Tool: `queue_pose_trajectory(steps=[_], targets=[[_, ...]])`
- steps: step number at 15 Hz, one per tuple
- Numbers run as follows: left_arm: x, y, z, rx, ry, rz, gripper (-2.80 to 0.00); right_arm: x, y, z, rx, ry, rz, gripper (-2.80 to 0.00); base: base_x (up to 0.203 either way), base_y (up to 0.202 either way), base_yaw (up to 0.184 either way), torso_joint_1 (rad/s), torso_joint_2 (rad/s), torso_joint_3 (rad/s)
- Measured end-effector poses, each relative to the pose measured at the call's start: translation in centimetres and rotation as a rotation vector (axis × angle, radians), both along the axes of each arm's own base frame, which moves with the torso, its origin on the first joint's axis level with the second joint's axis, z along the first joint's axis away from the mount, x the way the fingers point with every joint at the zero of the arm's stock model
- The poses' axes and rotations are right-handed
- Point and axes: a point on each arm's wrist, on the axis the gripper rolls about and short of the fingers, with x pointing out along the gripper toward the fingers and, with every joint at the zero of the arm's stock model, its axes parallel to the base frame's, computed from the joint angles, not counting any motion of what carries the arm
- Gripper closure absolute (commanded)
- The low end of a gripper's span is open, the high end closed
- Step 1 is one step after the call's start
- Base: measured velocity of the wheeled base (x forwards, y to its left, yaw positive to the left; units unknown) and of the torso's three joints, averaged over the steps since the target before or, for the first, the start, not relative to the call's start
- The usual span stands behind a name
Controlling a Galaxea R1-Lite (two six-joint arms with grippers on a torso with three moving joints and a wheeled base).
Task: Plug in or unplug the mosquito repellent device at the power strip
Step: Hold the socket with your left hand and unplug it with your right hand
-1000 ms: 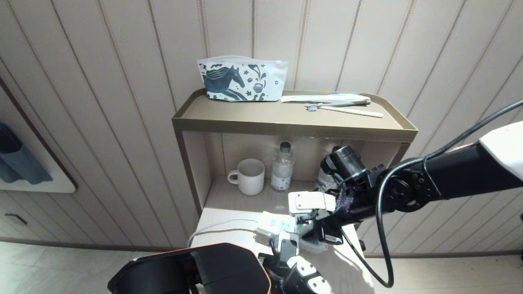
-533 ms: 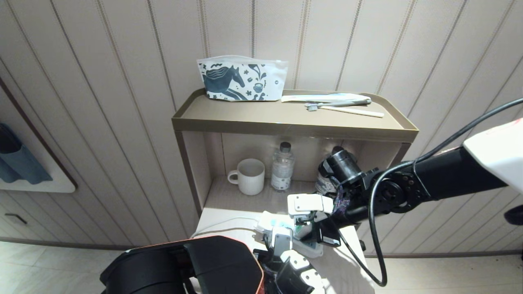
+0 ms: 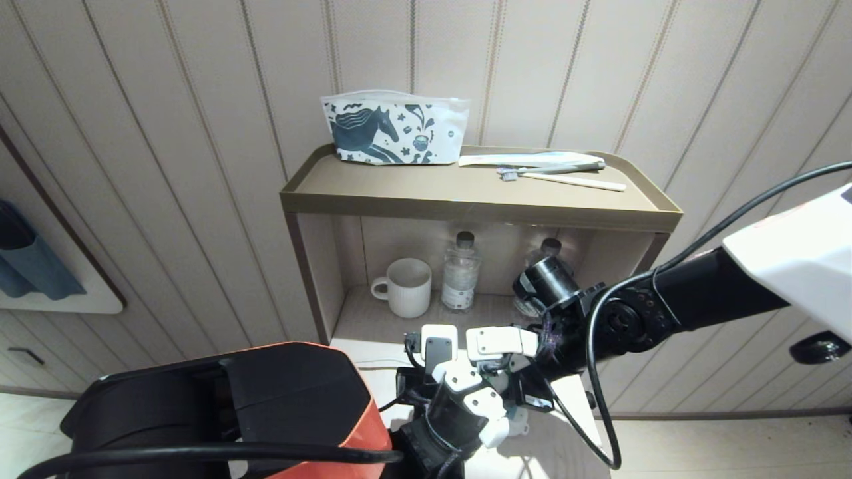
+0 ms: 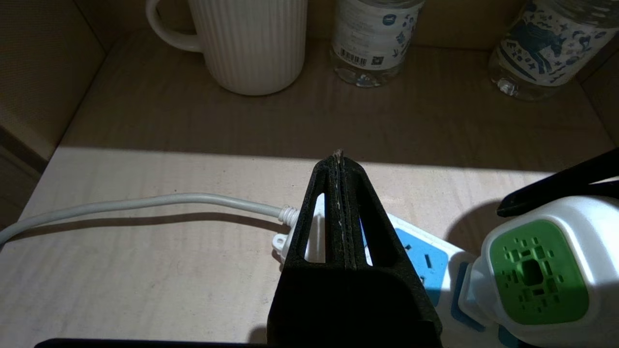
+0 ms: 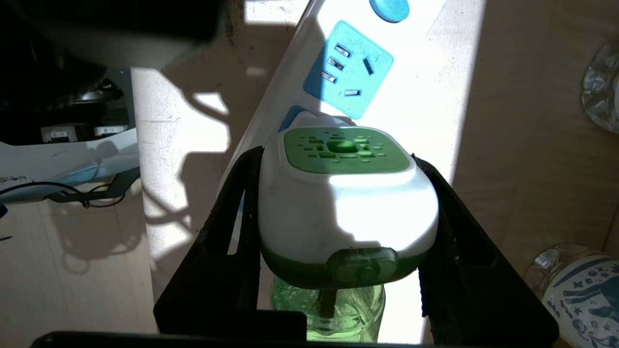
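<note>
**A:** Head view: your right gripper (image 3: 502, 372) sits low over the power strip (image 3: 516, 424), mostly masked by your left gripper (image 3: 432, 346). What can you confirm?

**B:** Little; the plug joint is hidden there.

**A:** Left wrist view: your left gripper (image 4: 340, 203) has its fingers pressed together over the power strip's (image 4: 430, 261) cord end. Pin the strip down.

**B:** Right wrist view: your right gripper (image 5: 338, 203) is clamped on the mosquito repellent device (image 5: 346, 203), standing on the power strip (image 5: 406, 101) between the fingers. Pull straight; prongs unseen.
</note>
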Motion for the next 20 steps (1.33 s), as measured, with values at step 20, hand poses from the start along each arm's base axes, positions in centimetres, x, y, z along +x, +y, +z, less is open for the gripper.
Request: queue_pose_trajectory(steps=[20], targets=[[-0.8, -2.8, -4.4, 0.075, 0.025, -0.097, 0.0, 0.0, -0.5, 0.0, 0.027, 0.014, -0.009, 0.0, 0.0, 0.0, 0.0, 0.0, 0.0, 0.0]])
